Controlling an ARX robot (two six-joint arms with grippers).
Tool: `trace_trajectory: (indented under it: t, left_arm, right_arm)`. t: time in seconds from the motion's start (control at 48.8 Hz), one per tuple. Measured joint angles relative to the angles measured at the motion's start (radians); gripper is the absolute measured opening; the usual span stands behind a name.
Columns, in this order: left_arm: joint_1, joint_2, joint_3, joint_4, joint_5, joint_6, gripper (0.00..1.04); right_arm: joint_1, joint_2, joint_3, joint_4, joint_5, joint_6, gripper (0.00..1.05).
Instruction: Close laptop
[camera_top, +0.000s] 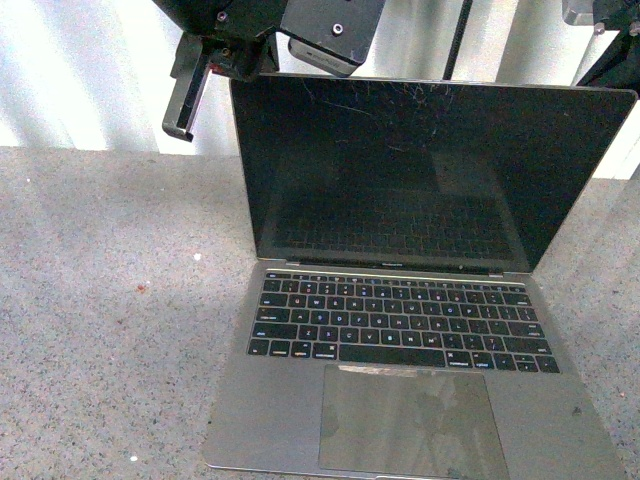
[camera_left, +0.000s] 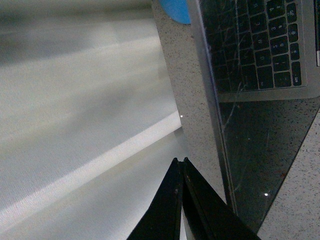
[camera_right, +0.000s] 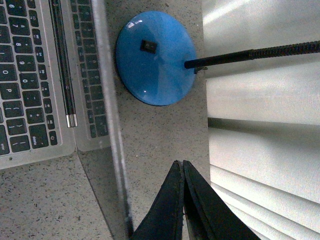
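While the laptop (camera_top: 400, 290) stands open on the speckled counter (camera_top: 100, 300), the left gripper (camera_left: 181, 167) hangs behind its lid's left corner, fingers pressed together. The right gripper (camera_right: 182, 169), likewise pinched together, hangs behind the lid's right side, near a blue lamp base (camera_right: 155, 57).

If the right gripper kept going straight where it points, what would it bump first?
Probably the table, in the strip between the laptop screen and the blue base. Depth is unclear, so it might be the base instead.
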Motion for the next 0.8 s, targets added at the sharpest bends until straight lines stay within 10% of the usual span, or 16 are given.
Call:
trace_trajectory:
  t: [0.799]
  left_arm:
    - [-0.015, -0.05, -0.049, -0.106, -0.03, -0.004, 0.04]
  right_arm:
    - [0.022, -0.04, -0.018, -0.162, 0.015, -0.039, 0.03]
